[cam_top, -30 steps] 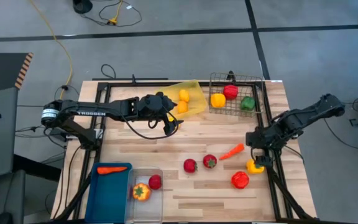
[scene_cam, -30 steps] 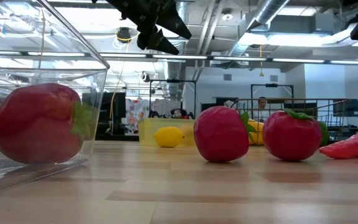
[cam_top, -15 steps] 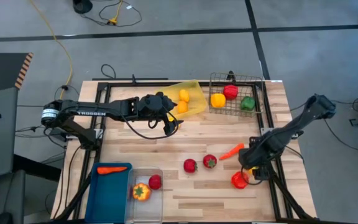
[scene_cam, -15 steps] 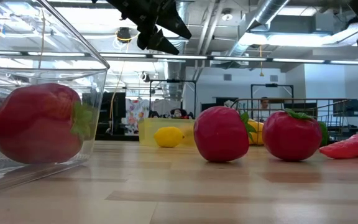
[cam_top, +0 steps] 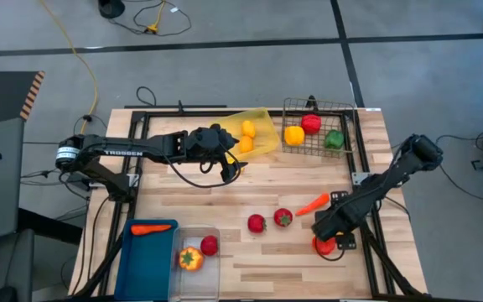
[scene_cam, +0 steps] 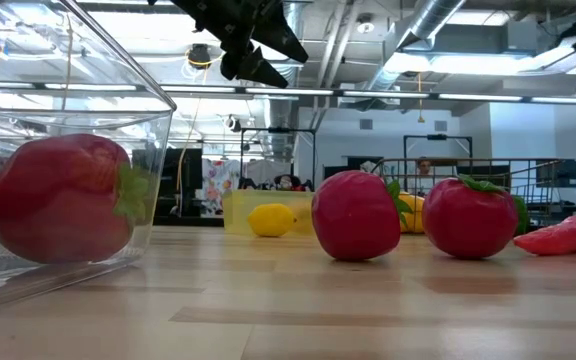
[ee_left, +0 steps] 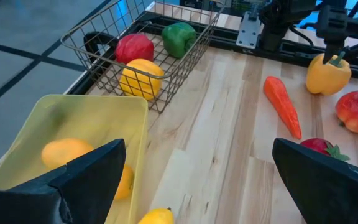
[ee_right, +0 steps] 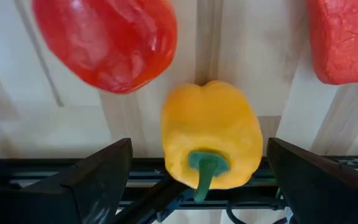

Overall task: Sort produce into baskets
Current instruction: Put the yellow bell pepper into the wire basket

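Observation:
My right gripper is open, low over the table's right near part, fingers pointing down. A yellow pepper lies on its side on the wood between the two fingers, with a gap to each; the high view hides it under the gripper. A red pepper and an orange carrot lie just beyond. My left gripper is open and empty, hovering over the yellow tray, which holds lemons. The black wire basket holds a red, a yellow and a green pepper.
Two red tomatoes lie mid-table, left of the carrot. At the near left, the blue bin holds a carrot, and the clear bin holds a pepper and a tomato. A black frame rail runs beside my right gripper.
My right gripper has moved toward the table's near edge and down, from beside the carrot to over the yellow pepper, which it now covers in the high view. My left arm has kept still.

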You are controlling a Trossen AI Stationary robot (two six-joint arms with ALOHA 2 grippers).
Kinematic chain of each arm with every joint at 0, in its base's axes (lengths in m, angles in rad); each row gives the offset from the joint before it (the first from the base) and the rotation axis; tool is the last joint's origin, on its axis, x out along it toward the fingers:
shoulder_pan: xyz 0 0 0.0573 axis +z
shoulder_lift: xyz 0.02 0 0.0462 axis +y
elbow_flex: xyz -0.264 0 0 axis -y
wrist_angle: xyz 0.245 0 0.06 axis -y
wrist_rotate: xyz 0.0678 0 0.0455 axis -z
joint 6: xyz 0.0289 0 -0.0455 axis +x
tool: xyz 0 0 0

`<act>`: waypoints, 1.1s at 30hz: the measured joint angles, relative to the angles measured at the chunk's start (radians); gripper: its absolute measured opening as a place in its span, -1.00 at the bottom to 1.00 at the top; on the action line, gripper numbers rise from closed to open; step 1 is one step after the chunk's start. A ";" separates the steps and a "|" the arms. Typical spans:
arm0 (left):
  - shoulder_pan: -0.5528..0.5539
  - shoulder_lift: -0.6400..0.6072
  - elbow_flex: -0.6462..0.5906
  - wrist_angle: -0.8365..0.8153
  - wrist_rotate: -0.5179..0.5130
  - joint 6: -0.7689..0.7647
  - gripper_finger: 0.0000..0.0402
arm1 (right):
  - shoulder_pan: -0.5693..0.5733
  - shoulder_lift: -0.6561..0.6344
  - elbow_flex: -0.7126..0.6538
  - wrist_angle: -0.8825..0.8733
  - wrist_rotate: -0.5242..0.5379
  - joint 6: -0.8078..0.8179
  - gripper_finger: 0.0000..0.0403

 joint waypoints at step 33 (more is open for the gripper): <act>-0.019 0.000 0.000 -0.001 0.016 0.001 0.96 | 0.000 0.232 -0.025 -0.072 0.048 -0.050 0.98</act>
